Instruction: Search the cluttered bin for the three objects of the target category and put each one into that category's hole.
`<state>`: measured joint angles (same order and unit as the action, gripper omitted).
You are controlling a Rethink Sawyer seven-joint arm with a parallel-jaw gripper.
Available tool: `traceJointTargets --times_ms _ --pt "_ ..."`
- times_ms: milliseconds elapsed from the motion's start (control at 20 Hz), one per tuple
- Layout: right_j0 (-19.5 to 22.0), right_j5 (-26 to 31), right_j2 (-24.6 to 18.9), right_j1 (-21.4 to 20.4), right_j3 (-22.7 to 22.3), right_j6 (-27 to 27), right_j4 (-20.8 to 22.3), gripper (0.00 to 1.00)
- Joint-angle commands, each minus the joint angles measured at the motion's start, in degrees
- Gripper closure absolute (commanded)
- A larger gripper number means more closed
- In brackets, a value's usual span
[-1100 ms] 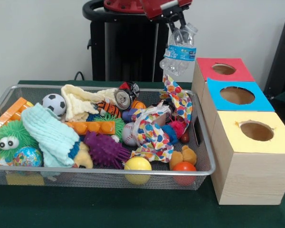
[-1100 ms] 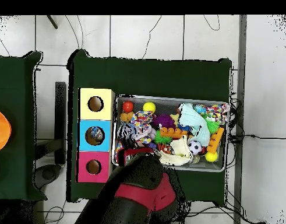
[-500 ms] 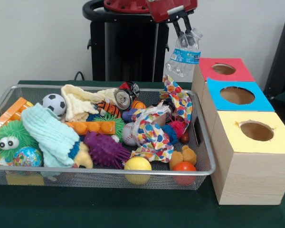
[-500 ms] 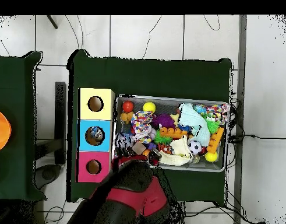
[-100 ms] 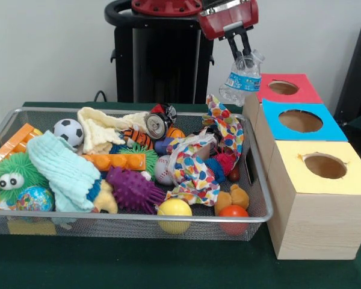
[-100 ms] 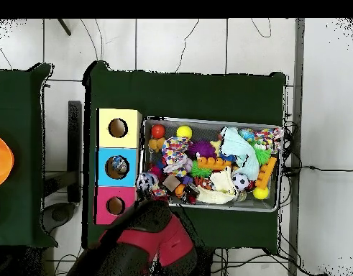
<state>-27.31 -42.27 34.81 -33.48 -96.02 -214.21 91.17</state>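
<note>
The plastic bottle (image 5: 241, 79) hangs tilted in the air just beside the red-topped box (image 5: 285, 88), above the corner of the wire bin (image 5: 260, 180). The gripper (image 5: 243, 48) has its 2 fingers clamped on the bottle's neck end. The bottle looks empty and crumpled, so it is likely light, thin-walled and slippery; the stiffer neck seems the safest place to hold it, since the body would probably buckle. The red-topped box stands in a row with 2 others, the blue-topped box (image 5: 300, 122) next to it and the yellow-topped box (image 5: 325, 167) beyond. In the overhead view the arm (image 6: 147, 241) covers most of the gripper, but the bottle shows at the arm's tip. Which hole suits the bottle cannot be told.
</note>
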Motion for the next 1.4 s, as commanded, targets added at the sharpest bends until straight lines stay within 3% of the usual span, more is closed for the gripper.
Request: traceJointTargets --times_ms 50,950,1400 --pt "-1.24 4.77 -4.00 2.46 -1.60 -15.83 -2.02 1.00" --pt "-9.22 5.95 1.94 4.91 3.26 -28.07 -0.63 1.00" --pt "-12.58 7.93 4.52 6.61 4.45 -29.25 -2.01 1.00"
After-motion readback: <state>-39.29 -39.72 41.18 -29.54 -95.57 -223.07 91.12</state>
